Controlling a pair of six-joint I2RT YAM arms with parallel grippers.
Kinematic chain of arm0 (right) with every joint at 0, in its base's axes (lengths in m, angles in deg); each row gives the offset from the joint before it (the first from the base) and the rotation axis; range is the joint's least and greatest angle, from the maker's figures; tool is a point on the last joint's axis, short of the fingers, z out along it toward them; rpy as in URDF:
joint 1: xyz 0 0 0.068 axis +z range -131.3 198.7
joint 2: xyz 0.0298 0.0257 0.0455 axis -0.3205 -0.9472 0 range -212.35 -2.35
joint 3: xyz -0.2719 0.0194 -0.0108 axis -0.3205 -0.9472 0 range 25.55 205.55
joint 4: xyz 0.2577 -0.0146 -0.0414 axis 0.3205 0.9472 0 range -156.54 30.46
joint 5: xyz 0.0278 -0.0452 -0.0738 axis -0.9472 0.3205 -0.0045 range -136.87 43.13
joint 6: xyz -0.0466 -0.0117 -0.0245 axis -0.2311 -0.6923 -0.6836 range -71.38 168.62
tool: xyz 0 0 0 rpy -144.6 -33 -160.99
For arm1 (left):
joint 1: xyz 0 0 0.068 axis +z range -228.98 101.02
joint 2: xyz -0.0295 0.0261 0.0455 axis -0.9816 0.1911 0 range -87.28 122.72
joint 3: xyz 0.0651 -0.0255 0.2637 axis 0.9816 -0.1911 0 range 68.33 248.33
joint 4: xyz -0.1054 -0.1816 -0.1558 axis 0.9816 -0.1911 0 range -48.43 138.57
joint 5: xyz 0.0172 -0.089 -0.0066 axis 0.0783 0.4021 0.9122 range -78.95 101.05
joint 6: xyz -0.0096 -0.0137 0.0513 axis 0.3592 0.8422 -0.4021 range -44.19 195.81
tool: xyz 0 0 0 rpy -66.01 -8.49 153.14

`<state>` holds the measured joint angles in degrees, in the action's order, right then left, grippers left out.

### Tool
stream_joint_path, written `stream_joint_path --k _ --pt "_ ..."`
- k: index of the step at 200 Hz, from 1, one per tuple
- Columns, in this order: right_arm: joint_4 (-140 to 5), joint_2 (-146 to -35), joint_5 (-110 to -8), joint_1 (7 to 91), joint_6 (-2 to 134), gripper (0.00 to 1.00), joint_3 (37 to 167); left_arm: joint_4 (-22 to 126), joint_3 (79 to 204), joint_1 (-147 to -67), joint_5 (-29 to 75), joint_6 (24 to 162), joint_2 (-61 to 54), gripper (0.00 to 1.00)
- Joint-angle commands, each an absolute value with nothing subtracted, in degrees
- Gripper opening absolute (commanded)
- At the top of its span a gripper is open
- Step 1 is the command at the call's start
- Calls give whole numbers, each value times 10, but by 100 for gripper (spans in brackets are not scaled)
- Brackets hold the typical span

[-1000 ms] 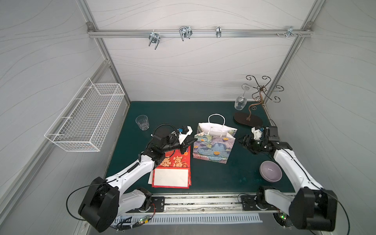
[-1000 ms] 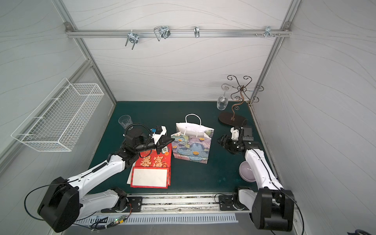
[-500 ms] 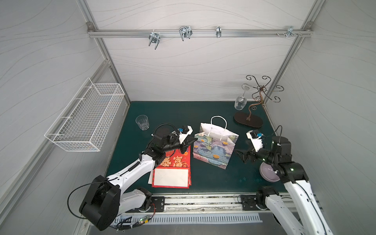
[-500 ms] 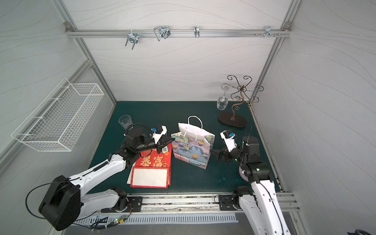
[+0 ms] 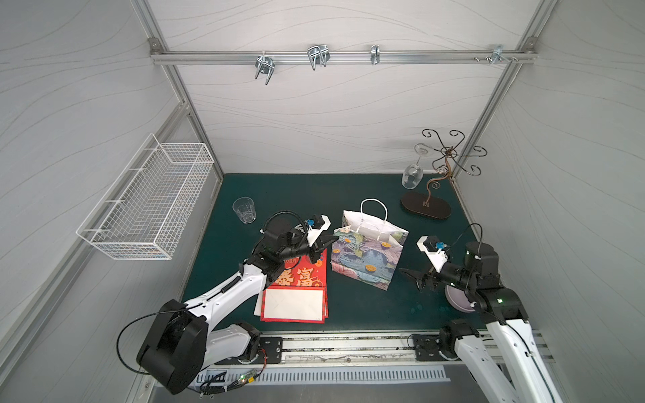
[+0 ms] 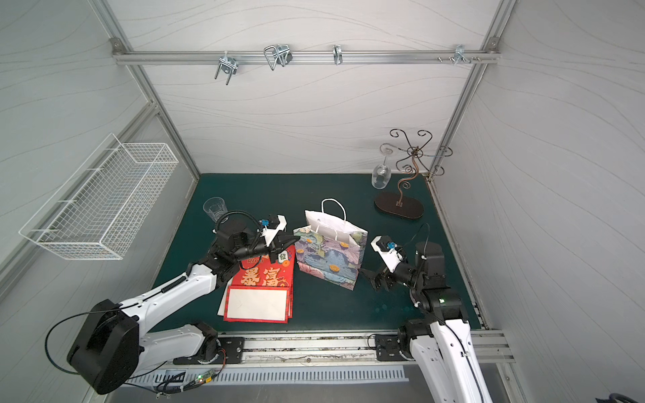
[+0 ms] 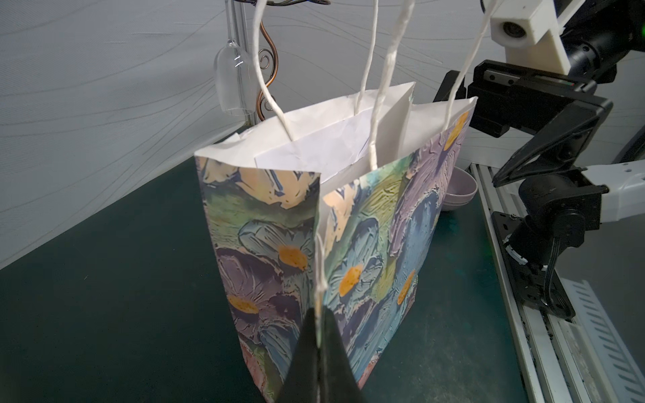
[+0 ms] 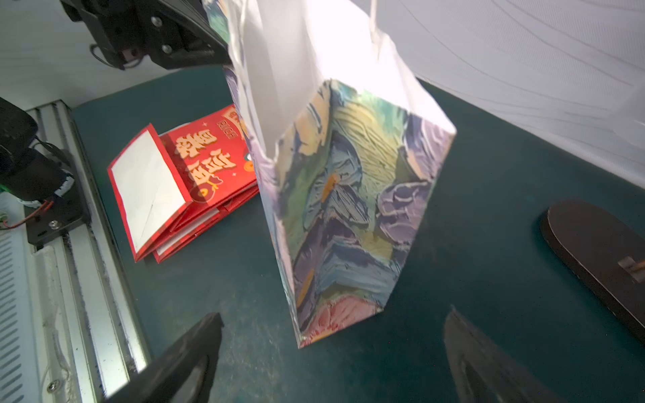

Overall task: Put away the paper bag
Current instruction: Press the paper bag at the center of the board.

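The paper bag [image 5: 366, 251] stands central on the tabletop [image 5: 314, 188], hemmed on its left by the left gripper [image 5: 333, 240] pinching its side and by red folded bags [image 5: 296, 289]. On its right, a narrow bare strip separates it from the wide-open right gripper [image 5: 411, 279]. Behind it the surface lies bare to the back edge, save a tumbler [image 5: 244, 209] near the left edge and a glass stand [image 5: 425, 207] in the back right corner.

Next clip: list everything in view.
floral paper bag: one, blue-purple, standing mid-mat
red paper bags: at least two, red, flat by left arm
tumbler: one, clear, mat's far left
wine glass: one, clear, hanging from stand
stand: one, brown, far right corner
bowl: one seen, lilac, under right arm
wire basket: one, white, left wall
hooks: four, silver, overhead rail
left gripper: black, jaws shut on bag's corner
right gripper: black, jaws open, beside bag
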<state>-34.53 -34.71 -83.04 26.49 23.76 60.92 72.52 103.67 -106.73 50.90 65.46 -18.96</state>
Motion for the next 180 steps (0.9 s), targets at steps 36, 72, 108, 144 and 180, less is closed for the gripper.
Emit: stream_joint_path --k 36,72,108,144,180 --pt "-540 -439 -846 269 253 99 581 738 1047 -1065 513 658 -187 0" --pt "-625 -489 -907 270 251 99 564 742 1042 -1066 515 666 -183 0" --pt "-631 -528 -975 286 239 99 575 741 1045 -1066 527 674 -178 0" --pt "-655 -526 -990 292 253 90 569 743 1048 -1066 517 692 -168 0" --pt "-666 -534 -1011 303 271 78 576 765 1048 -1066 516 728 -155 0"
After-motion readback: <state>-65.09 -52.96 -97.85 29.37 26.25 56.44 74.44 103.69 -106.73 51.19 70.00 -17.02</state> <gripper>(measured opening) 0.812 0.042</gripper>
